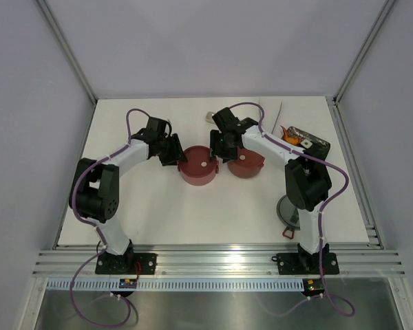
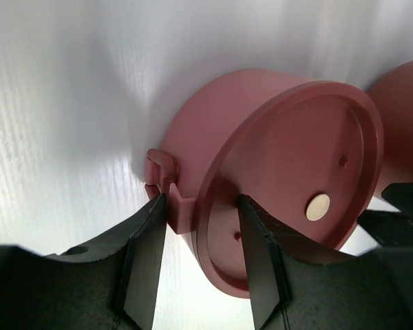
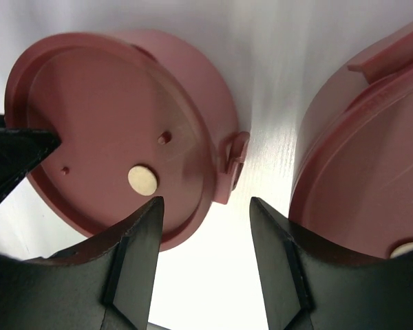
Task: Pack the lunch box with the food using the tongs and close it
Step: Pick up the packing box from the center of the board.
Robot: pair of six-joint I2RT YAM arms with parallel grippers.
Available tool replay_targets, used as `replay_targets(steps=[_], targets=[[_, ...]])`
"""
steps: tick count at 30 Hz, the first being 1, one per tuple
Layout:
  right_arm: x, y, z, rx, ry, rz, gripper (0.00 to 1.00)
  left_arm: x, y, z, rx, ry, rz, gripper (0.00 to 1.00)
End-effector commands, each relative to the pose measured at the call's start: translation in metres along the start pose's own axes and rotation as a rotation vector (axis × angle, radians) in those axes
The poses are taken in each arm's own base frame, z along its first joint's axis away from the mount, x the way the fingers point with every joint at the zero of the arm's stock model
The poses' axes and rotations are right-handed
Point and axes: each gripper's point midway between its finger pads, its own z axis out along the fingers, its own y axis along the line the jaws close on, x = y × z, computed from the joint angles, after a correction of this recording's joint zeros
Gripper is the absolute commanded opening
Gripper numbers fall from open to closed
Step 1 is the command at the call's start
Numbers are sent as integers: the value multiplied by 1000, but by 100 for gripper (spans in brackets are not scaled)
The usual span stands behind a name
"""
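Straddling the rim of the left bowl [image 2: 213,130], the fingers [image 2: 146,261] of the left gripper [image 2: 201,206] are placed one outside the wall, right by a side lug [image 2: 162,172], and one over the disc lid [image 2: 296,158]. Whether the rim is pinched cannot be told.

Right gripper [image 3: 206,206]: fingers [image 3: 134,261] are held parted, with the left bowl's rim and side lug between them. One fingertip is seen over the lid edge of the left bowl, the other at the edge of the right bowl [image 3: 372,165].

Edges and room:
- A narrow strip of table [image 1: 158,213] is left between the two bowls, which stand side by side at mid-table.
- A wide bare stretch is shown from the bowls to the near edge, and another along the left edge beyond the left arm.
- The right edge is occupied by the black tray [image 1: 316,143].

Count:
- Maroon bowls: two, each covered by a flat disc lid with a pale round spot.
- Grey top lid [image 1: 283,206]: one, lying beside the right arm and partly hidden by it, with a red latch [image 1: 288,232] at its near side.
- Tray: one.
- Food [image 1: 289,134]: orange pieces on the tray's left end, too small to be counted.
- Tongs [image 1: 278,112]: one, seen only as a thin pale line near the far edge.
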Motion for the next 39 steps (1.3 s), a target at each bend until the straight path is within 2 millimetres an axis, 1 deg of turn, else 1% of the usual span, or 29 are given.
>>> replay_targets(steps=[1, 3, 4, 7, 10, 15, 16, 17, 18, 22, 26, 31, 36, 39], targets=[[-15, 12, -17, -19, -66, -10, 60, 18, 26, -13, -107, 2, -10, 47], [-14, 14, -14, -24, -65, -11, 61, 24, 32, -16, -125, 2, -12, 47], [-14, 14, -13, -27, -62, -10, 61, 23, 32, -20, -127, -8, -9, 47], [-12, 16, -8, -37, -49, -12, 60, 28, 35, -23, -136, -1, -9, 47], [-9, 19, -5, -58, -30, -8, 61, 31, 34, -25, -131, 2, -9, 47], [-3, 22, -1, -90, -18, 9, 61, 31, 34, -31, -131, -10, -5, 51], [0, 25, -1, -103, -6, 13, 60, 32, 34, -32, -129, -9, -5, 51], [-1, 26, 1, -112, -11, 17, 60, 32, 34, -32, -129, -10, -4, 51], [2, 24, 4, -109, -1, 20, 59, 31, 33, -31, -126, -9, -4, 51], [5, 23, 13, -109, 9, 22, 57, 32, 32, -27, -116, 4, -7, 51], [5, 24, 22, -112, 20, 17, 57, 33, 32, -26, -114, 6, -6, 47], [11, 27, 30, -130, 52, 16, 54, 31, 32, -27, -116, -1, -7, 45], [9, 34, 29, -160, 51, 21, 45, 31, 32, -26, -117, 0, -8, 42], [9, 37, 29, -176, 56, 27, 43, 31, 32, -26, -116, 2, -8, 40]])
